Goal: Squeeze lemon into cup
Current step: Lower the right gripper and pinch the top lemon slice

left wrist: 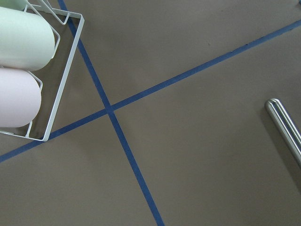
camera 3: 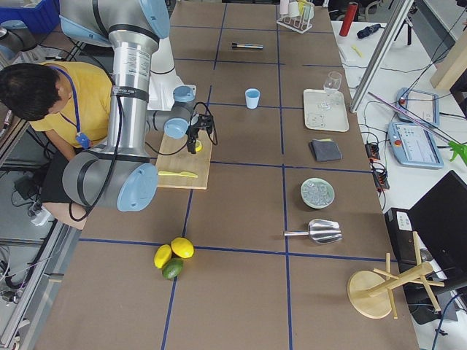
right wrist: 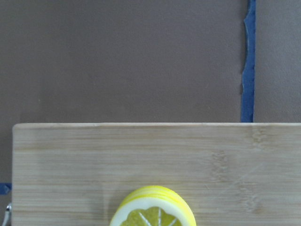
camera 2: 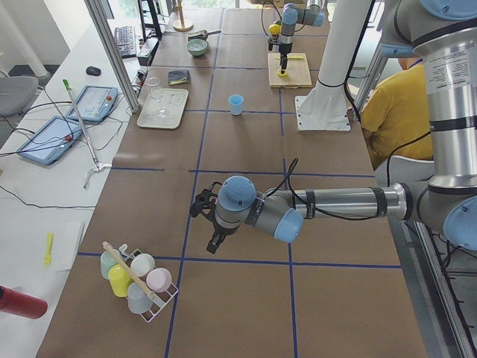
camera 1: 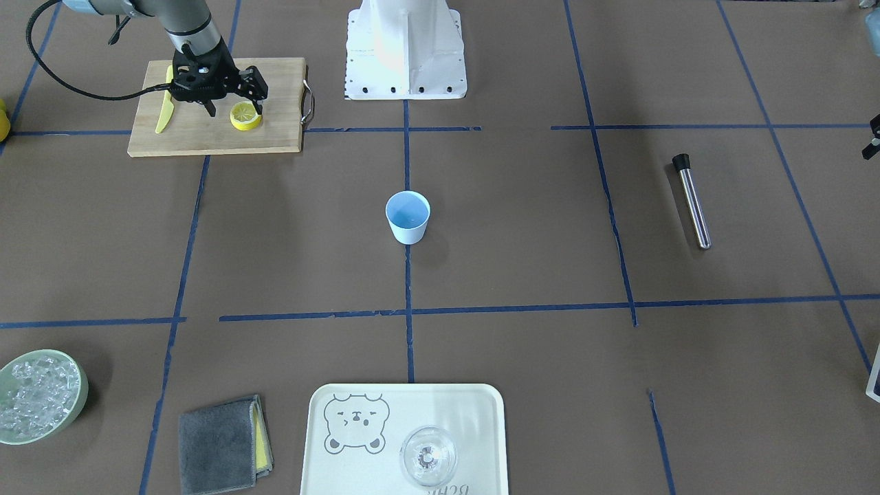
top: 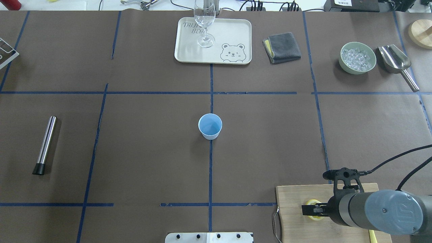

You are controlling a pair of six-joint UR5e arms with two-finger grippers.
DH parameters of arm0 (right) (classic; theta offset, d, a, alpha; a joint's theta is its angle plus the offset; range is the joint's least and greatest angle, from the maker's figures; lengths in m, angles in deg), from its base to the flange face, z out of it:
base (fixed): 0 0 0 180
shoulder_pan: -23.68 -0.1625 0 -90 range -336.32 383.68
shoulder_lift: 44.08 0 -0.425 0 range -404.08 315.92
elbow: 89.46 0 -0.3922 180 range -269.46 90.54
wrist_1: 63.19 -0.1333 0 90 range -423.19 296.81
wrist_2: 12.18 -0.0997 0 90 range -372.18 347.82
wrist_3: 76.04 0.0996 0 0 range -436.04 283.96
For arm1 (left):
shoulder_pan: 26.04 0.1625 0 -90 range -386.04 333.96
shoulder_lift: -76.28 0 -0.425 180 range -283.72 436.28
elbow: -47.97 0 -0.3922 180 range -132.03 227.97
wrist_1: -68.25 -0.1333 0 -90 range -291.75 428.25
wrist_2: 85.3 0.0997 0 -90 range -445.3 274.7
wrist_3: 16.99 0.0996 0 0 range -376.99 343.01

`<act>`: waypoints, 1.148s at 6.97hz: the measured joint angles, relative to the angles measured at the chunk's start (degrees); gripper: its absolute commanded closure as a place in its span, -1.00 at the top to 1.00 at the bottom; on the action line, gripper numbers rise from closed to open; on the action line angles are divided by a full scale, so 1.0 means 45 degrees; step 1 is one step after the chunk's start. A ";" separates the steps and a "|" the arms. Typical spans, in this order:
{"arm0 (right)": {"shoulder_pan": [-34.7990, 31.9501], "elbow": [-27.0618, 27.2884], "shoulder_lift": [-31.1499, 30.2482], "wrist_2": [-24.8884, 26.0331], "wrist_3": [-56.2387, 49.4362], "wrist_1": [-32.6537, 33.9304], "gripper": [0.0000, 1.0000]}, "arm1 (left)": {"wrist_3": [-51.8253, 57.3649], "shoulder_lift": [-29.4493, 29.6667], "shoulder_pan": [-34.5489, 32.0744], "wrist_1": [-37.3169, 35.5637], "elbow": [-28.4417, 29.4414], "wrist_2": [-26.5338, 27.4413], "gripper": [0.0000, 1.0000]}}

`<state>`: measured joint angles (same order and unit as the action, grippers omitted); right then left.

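The lemon slice (camera 1: 245,113) lies face up on top of a small stack of like yellow slices on a wooden cutting board (camera 1: 206,141). It also shows in the right wrist view (right wrist: 153,214) at the bottom edge. My right gripper (camera 1: 235,106) is open and hovers just above the stack, its fingers straddling it and holding nothing. The pale-blue cup (camera 1: 408,218) stands upright at the table's middle (top: 210,126), far from the board. My left gripper (camera 2: 212,239) hovers near the table's left end; it is open.
A yellow plastic knife (camera 1: 163,113) lies on the board. A steel muddler (camera 1: 691,199) lies on my left side. A tray (camera 1: 474,412) with a clear glass (camera 1: 427,455), a grey cloth (camera 1: 220,443) and a bowl of ice (camera 1: 38,395) stand along the far edge.
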<state>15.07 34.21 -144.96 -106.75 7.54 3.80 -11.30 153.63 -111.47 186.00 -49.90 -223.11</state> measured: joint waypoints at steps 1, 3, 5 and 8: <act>0.0043 -0.0103 0.0120 0.0013 0.0000 0.0032 1.00 | 0.0004 -0.0027 -0.0005 0.0005 -0.0005 0.0000 1.00; 0.0026 -0.0263 0.0328 0.0020 -0.0008 0.0121 0.98 | 0.0006 -0.0040 -0.0016 0.0007 -0.0023 0.0000 1.00; 0.0033 -0.0295 0.0392 0.0020 -0.0001 0.0161 0.48 | 0.0006 -0.0041 -0.0019 0.0007 -0.0029 0.0000 1.00; 0.0019 -0.0290 0.0388 0.0020 0.0000 0.0171 -0.07 | 0.0007 -0.0042 -0.0019 0.0007 -0.0030 0.0000 1.00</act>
<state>15.16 32.90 -143.22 -106.66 7.54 4.57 -11.27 153.45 -111.55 186.03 -50.03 -223.11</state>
